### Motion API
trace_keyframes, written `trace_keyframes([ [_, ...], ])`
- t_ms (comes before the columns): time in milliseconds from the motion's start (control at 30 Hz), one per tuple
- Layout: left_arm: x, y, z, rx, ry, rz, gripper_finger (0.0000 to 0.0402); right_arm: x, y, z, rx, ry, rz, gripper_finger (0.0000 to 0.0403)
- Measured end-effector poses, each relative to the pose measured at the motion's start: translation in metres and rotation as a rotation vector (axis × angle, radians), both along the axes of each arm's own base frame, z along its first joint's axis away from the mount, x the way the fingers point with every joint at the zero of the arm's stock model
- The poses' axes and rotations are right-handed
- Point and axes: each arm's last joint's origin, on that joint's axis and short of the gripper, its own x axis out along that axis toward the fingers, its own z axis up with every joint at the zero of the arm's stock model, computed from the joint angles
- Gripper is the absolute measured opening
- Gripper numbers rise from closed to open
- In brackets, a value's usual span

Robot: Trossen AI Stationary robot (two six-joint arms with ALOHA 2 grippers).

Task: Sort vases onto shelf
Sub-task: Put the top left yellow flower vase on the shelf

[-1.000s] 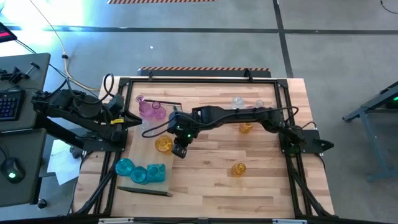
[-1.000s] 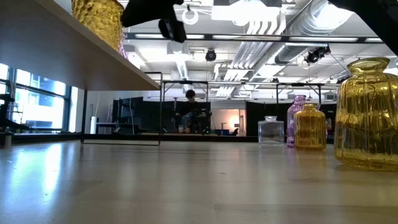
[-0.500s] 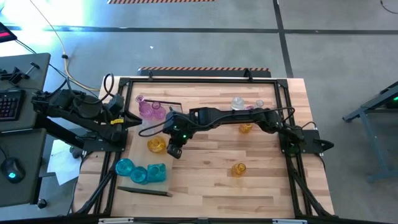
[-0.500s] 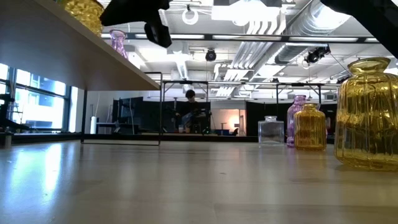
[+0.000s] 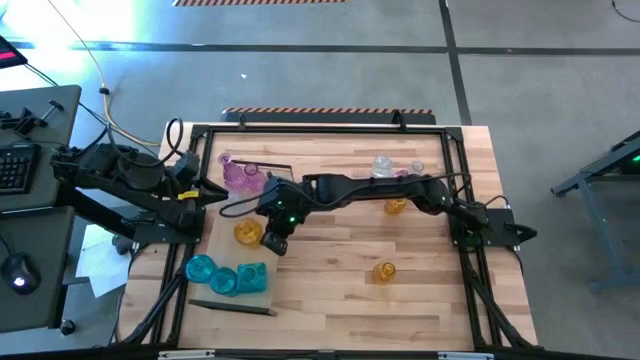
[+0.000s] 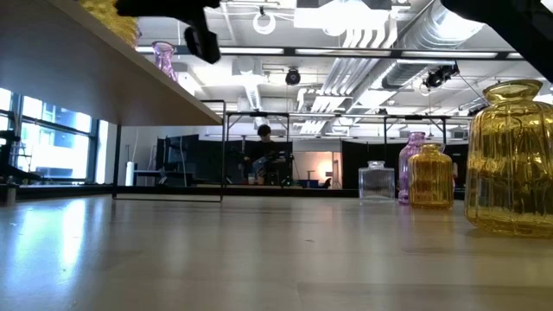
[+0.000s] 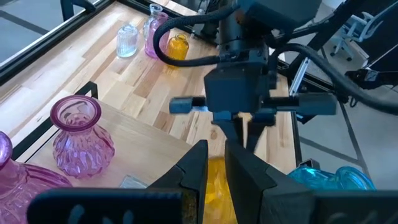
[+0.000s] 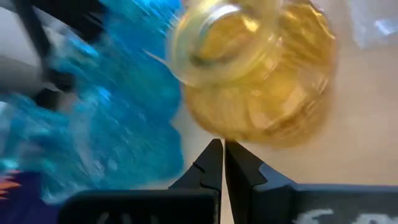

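The right gripper [image 5: 272, 243] was closed and empty, with the yellow vase [image 5: 248, 232] just beside its tips on the shelf [image 5: 222, 222]. A careless sideways nudge could topple it.

A keyboard [image 5: 12, 168] and mouse [image 5: 17, 282] on a side desk [image 5: 30, 230].

On the shelf [image 5: 212, 252] at the table's [image 5: 420, 290] left side, vases [image 5: 226, 275] stand in a row; more vases [image 5: 388, 190] stand apart to the right
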Motion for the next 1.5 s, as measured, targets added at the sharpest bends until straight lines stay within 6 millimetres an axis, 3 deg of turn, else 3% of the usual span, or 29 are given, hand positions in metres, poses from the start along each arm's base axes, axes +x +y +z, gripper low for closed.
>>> trace_keyframes([
  [567,0.005,-0.001,-0.001,0.015,0.018,-0.003,0.0048,0.010,0.001,-0.009,0.006,-0.031,-0.052,0.0000],
  [933,-0.008,0.003,0.002,0.004,-0.028,-0.006,0.0048,0.006,-0.004,0.002,-0.051,-0.048,-0.136,0.0000],
  [1500,-0.008,0.003,0.002,0.017,-0.028,-0.012,0.0048,0.011,0.000,0.008,-0.048,-0.135,-0.146,0.0000],
])
